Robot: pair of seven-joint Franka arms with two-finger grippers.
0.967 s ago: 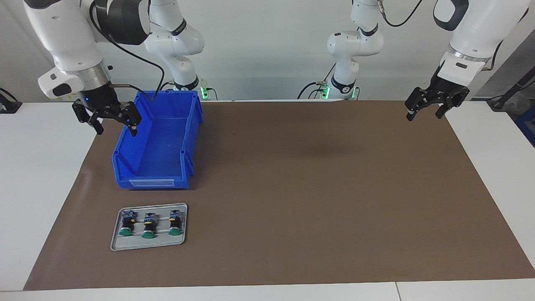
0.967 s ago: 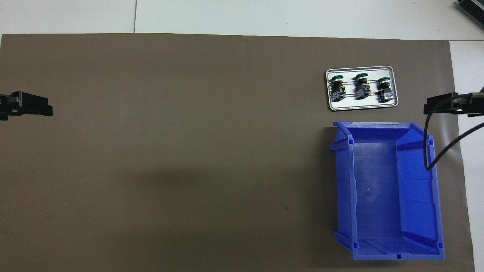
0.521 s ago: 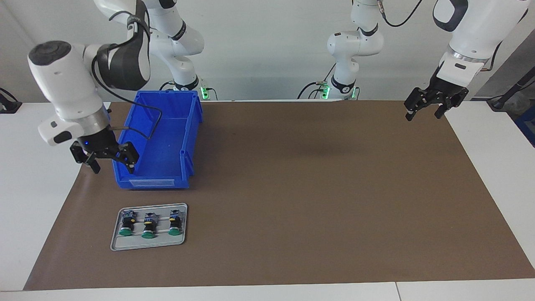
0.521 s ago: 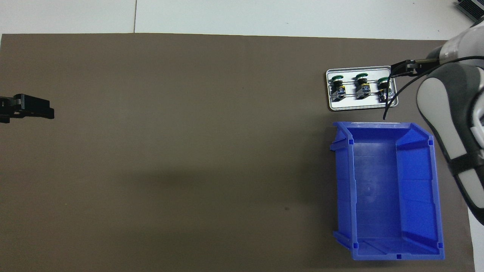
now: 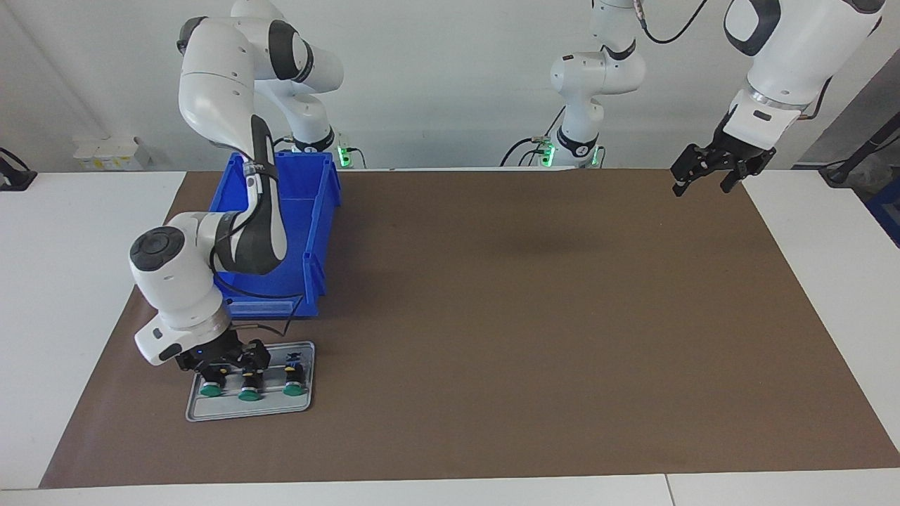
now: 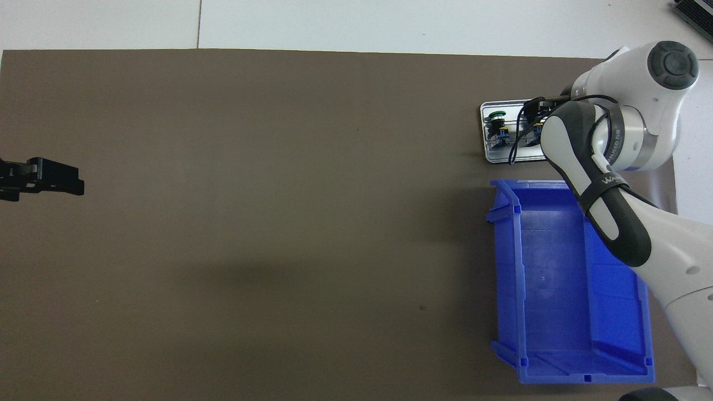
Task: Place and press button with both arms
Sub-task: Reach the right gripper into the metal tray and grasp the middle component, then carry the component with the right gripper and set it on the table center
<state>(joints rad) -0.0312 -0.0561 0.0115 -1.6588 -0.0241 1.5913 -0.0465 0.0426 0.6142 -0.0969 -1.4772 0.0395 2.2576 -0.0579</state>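
White desk under brown mat; plain pale wall at robots' end; even, soft light; seam across desk surface.

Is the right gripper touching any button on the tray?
Cannot tell: in the facing view the right gripper overlaps the buttons on the tray; no gap or contact shows plainly.

- a robotics lab or test bench, not a home or shop
- two white robot arms stand bolted at the head of a white table, cables trailing and green lights glowing at their bases
- a plain brown mat covers the work surface
- a blue plastic parts bin and a small metal tray of push-buttons
- bare white wall
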